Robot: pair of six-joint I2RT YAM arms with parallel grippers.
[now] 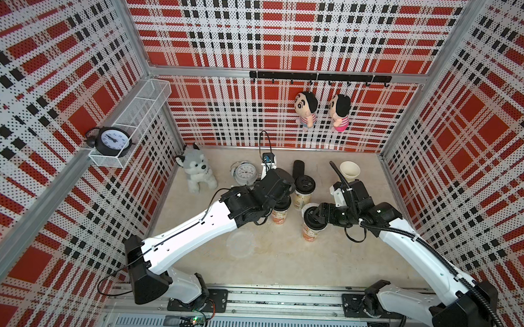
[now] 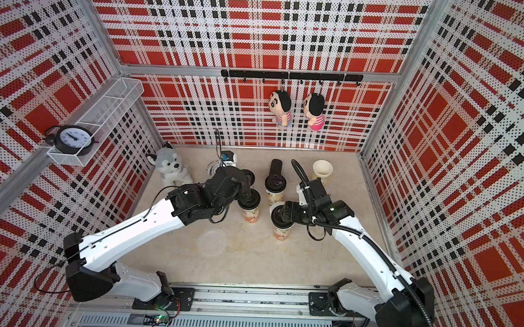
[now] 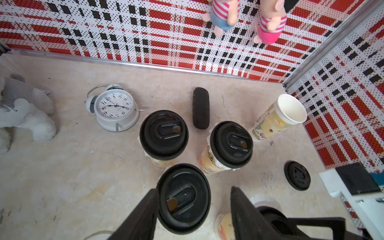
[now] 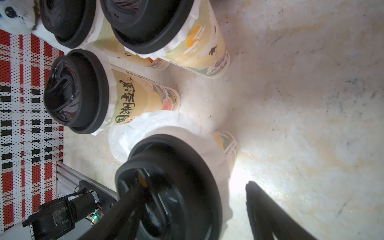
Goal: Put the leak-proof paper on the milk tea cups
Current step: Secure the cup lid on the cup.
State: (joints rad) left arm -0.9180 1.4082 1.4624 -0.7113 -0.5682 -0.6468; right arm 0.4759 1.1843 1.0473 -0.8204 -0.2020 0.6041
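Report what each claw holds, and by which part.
Nothing is gripped. The left claw stands open astride a black lid, with a gap at one finger. The right claw is open too, one finger across a second lid.

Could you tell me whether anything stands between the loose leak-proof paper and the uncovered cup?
Yes. A lidded cup stands on the line from the leak-proof paper to the uncovered cup; the right pincer, over a neighbouring lidded cup, hangs beside it.

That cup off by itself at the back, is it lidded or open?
Open. The lone cup stands upright with no lid or paper over its mouth; its white inside shows and looks empty.
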